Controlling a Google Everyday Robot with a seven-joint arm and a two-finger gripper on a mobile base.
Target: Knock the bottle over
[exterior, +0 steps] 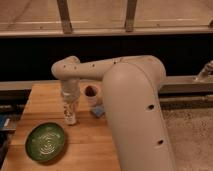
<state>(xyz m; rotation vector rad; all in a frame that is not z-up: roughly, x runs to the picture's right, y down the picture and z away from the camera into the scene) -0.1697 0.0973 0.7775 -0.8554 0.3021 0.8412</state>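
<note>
The bottle point(70, 117) is small and pale with a dark-marked label. It stands upright on the wooden table point(90, 150), just behind the green plate point(46, 141). My gripper point(70, 106) hangs straight down from the wrist point(70, 85), directly over the bottle and right at its top. The bottle's cap is hidden by the gripper. I cannot tell whether the gripper touches the bottle.
A white cup with a dark inside point(91, 94) stands just right of the gripper. A small blue object point(98, 111) lies in front of the cup. My large pale arm point(135, 110) covers the table's right side. A dark wall with a rail runs behind the table.
</note>
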